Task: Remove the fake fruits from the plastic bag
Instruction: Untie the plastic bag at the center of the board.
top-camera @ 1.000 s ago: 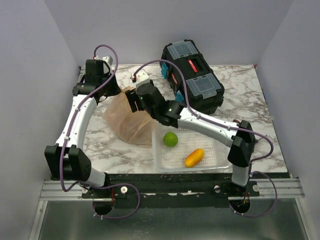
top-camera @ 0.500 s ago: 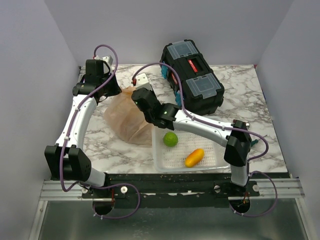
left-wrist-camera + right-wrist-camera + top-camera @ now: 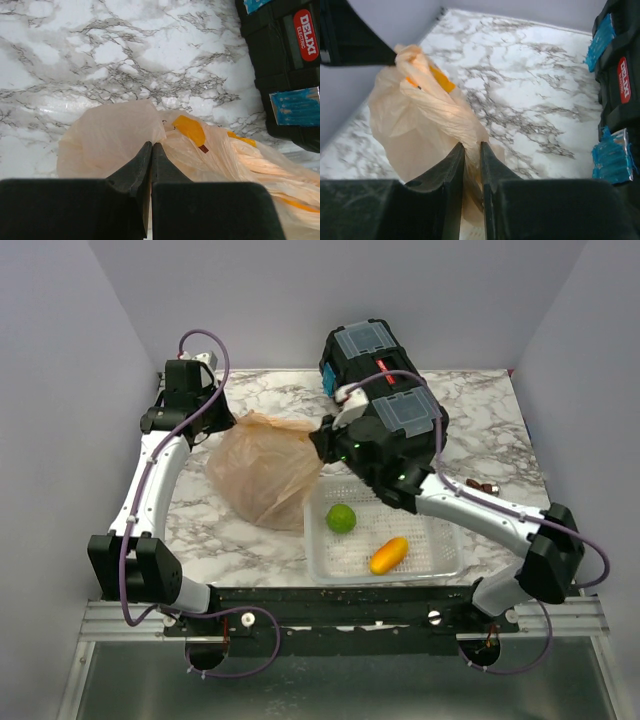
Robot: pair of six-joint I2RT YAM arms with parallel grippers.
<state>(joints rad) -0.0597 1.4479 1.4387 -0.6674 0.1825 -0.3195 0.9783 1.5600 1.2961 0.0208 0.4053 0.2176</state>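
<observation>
The peach-tan plastic bag (image 3: 262,472) sits on the marble at centre left, pulled taut between both grippers. My left gripper (image 3: 234,420) is shut on its upper left edge, with the jaws pressed together on the film (image 3: 151,145). My right gripper (image 3: 322,434) is shut on the bag's right side, a fold of plastic pinched between its narrow-set jaws (image 3: 472,145). In the right wrist view the bag (image 3: 425,115) hangs from the left gripper (image 3: 390,59). Two fake fruits lie in the white basket; only an orange-yellow patch (image 3: 190,129) shows on the plastic.
A white mesh basket (image 3: 313,545) at the front centre holds a green ball (image 3: 341,518) and an orange oblong fruit (image 3: 389,555). A black toolbox (image 3: 385,390) stands at the back, just behind my right wrist. A small reddish-brown thing (image 3: 483,484) lies right of the basket.
My right arm swung right from above the bag, closed its jaws on the bag's right side and drew it toward the toolbox. The bag is now stretched wider. The left gripper kept its hold.
</observation>
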